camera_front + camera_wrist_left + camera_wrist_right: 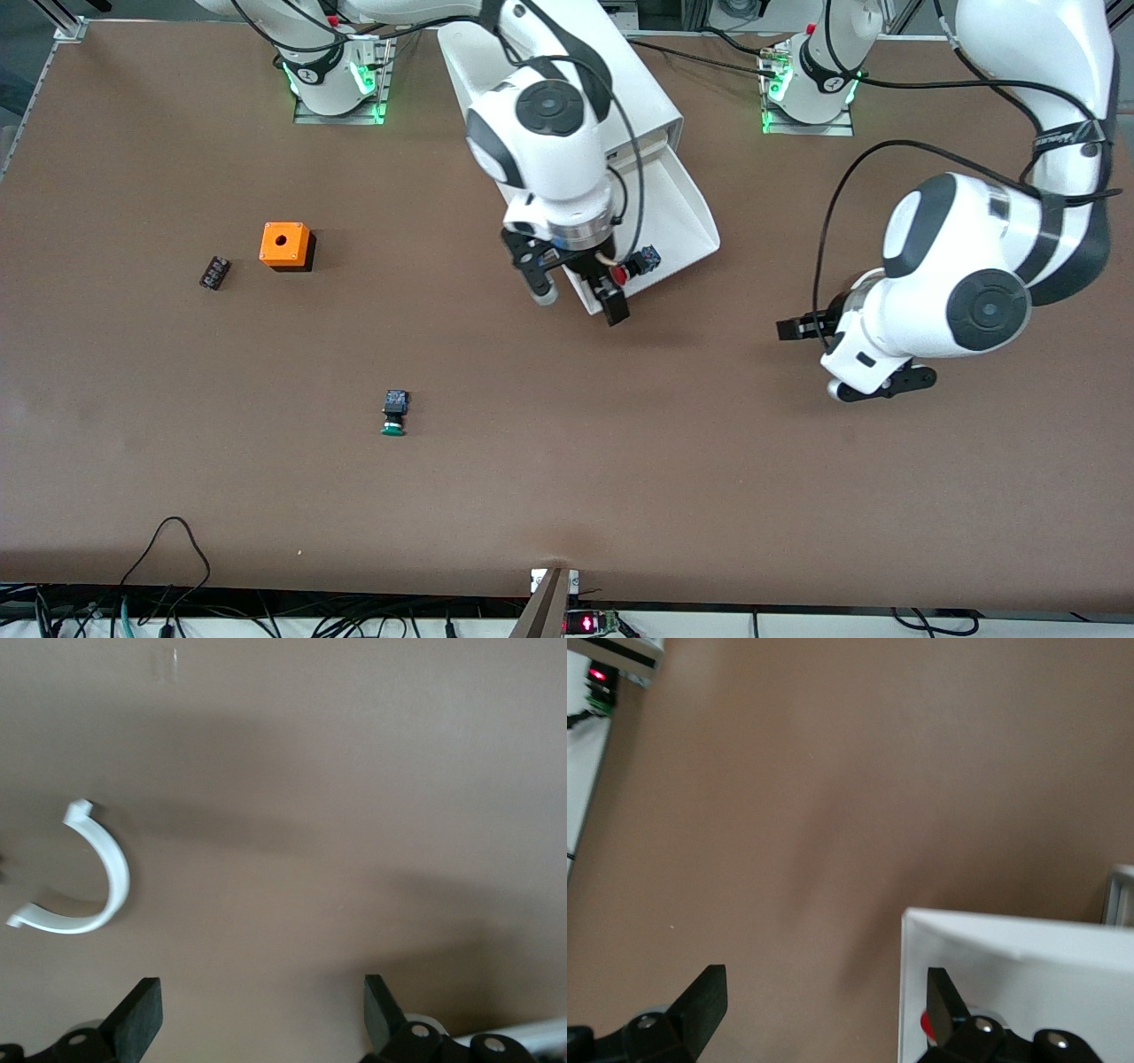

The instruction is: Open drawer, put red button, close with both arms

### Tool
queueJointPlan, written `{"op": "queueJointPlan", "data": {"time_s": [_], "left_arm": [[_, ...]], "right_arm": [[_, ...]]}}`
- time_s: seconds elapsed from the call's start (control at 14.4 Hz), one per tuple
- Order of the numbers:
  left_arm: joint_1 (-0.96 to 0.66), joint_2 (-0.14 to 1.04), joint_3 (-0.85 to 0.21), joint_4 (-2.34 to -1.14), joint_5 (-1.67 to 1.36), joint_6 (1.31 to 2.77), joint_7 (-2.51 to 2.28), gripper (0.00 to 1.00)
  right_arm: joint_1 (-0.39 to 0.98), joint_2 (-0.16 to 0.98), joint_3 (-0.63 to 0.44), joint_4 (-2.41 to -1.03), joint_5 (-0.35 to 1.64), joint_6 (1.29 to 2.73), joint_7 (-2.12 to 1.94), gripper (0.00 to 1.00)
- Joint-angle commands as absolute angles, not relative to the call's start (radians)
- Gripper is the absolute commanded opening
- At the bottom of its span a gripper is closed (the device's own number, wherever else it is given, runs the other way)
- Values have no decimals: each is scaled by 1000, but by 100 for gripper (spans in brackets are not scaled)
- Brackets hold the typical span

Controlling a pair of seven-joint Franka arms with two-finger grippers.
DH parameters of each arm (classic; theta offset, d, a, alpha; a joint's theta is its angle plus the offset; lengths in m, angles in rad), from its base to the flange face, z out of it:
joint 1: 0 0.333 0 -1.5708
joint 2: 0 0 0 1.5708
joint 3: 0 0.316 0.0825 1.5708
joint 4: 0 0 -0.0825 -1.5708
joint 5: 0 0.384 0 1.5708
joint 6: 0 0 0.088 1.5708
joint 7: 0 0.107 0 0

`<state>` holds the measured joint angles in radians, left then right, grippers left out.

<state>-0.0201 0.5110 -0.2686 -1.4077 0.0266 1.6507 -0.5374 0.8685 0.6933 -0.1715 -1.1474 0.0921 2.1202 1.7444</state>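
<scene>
While the drawer (682, 208) is standing pulled out of the white cabinet (567, 84) toward the front camera, the red button (631, 268) is lying on its side in the tray's front corner, red cap pointing toward the right arm's end of the desk (177, 496). The right claw (580, 297) is hanging over that corner's rim with its fingers spread wide and gripping nothing; in the right wrist view one finger (943, 1003) is sitting over the white tray (1010, 983) just beside the red cap (928, 1024), the other finger over bare desk. The left claw (797, 328) is waiting high over the desk toward the left arm's end, at about four o'clock of the drawer, fingers (142, 1014) wide and empty, with only a white curved clip (93, 881) beneath it.

Judgement: placement appears done and closing is the step in hand. To do it well, the right claw should be lifting straight up clear of the rim before moving, so that no finger is dragging the button or tipping the tray. Both claws should then be meeting the cream front edge at two spaced points and pushing evenly along the drawer's axis, toward roughly eleven o'clock in the front view; uneven pressure is likely to skew the shallow tray and jam it. The cabinet looks light and may be sliding if pushed fast.

The green button (394, 414), orange box (285, 245) and small black part (214, 272) are lying well apart and are not involved.
</scene>
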Motion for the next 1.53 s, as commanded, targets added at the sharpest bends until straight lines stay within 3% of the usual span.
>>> {"op": "queueJointPlan", "data": {"time_s": [0.0, 0.21, 0.42, 0.56, 0.9, 1.25, 1.46], "left_arm": [[-20, 466, -314, -1538, 11, 1782, -723, 100], [-20, 457, -400, -1658, 23, 1967, -941, 100], [-64, 457, -422, -1724, 25, 2091, -1066, 100], [-110, 457, -422, -1755, 81, 2102, -1156, 100], [-193, 474, -425, -1789, 230, 2114, -1276, 100], [-181, 474, -526, -1825, 216, 2097, -1267, 100], [-181, 476, -587, -1856, 215, 2095, -1269, 100]], "right_arm": [[778, 628, -167, -1170, 141, 2015, 1440, 100], [652, 574, -170, -1181, 167, 1933, 1196, 100], [548, 502, -170, -1267, 184, 1891, 952, 100], [493, 433, -176, -1363, 184, 1896, 798, 100], [480, 284, -317, -1595, 178, 1936, 419, 100], [480, 189, -445, -1700, 147, 1922, 99, 100], [485, 135, -442, -1700, 16, 1878, 84, 100]]}}
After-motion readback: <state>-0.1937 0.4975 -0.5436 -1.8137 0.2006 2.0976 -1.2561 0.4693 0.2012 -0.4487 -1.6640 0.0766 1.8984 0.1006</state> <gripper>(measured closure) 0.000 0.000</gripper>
